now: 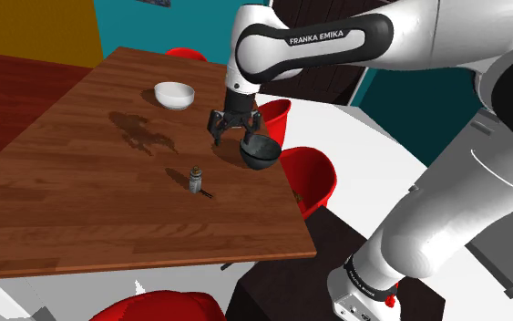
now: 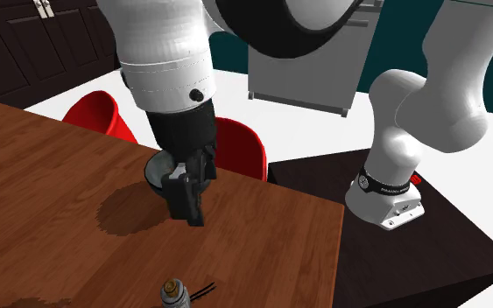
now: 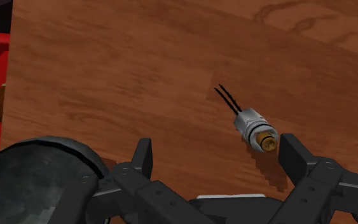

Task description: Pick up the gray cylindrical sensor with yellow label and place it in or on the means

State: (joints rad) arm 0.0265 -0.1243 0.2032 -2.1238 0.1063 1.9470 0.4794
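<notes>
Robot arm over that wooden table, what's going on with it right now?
A white Franka arm holds its black pincer open and empty above the wooden table, right beside a dark bowl. The grey cylindrical sensor, with a yellow end and two black wires, sits untouched on the table a little way from the pincer. Nothing has been picked up yet. A white bowl sits farther along the table.

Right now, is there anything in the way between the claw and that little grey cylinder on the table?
Nothing visible does. The claw hangs open above the wooden table, with only bare wood between it and the cylinder. The dark bowl sits on the claw's other side, away from the cylinder.
</notes>
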